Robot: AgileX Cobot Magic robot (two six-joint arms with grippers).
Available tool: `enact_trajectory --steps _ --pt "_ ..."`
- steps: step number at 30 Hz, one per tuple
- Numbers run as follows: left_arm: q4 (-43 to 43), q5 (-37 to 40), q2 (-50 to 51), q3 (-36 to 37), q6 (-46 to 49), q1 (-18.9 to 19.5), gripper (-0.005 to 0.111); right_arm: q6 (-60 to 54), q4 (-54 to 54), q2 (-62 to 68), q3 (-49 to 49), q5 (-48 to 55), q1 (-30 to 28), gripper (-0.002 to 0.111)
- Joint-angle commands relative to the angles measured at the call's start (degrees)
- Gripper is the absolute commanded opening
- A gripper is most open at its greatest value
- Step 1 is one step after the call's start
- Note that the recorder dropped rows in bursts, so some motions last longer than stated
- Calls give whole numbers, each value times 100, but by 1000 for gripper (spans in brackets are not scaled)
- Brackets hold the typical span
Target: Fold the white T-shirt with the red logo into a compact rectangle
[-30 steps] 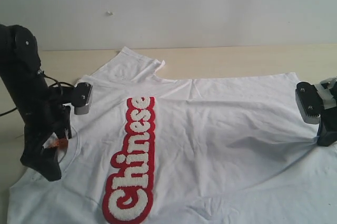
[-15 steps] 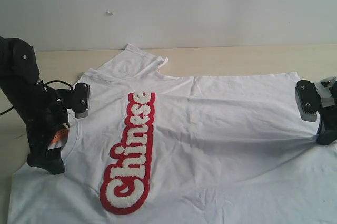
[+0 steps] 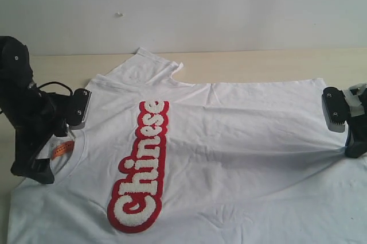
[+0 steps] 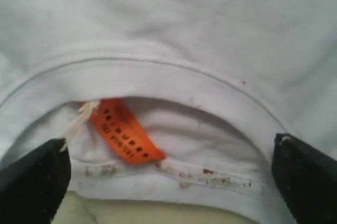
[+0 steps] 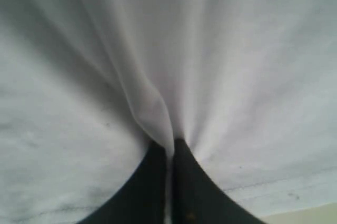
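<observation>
White cotton fills most of the exterior frame: the large short-sleeved white T-shirt (image 3: pixel 241 140) lies spread face up on the pale wooden tabletop (image 3: pixel 258 66). Its fuzzy, red-outlined "Chinese" logo strip (image 3: pixel 140 166) runs up the centre-left. The shirt's long axis, collar to hem, runs left to right, straight between the two arms. At the left edge, the black left gripper (image 3: pixel 35 169) stands with jaws spread wide, holding nothing. Its wrist view shows the ribbed round collar (image 4: pixel 158 76) and small orange neck tag (image 4: pixel 124 132) lying between the fingers and just ahead of them. At the right edge, the black right gripper (image 3: pixel 355 146) is pinched tight on a raised ridge of cloth at the end opposite the collar. The collar therefore falls to the left arm, which probably has to close on it next.
</observation>
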Motion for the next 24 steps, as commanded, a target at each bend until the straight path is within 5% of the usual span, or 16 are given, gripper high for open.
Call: enact_trajectory --steps 1,13,24 --pt "21 -179 -225 13 161 15 105 2 -137 202 55 -347 -25 0" --pt "-307 -394 409 13 329 15 105 13 -137 202 55 -380 -25 0" --pt "-320 188 900 -261 556 15 103 1 -147 202 55 -358 -25 0"
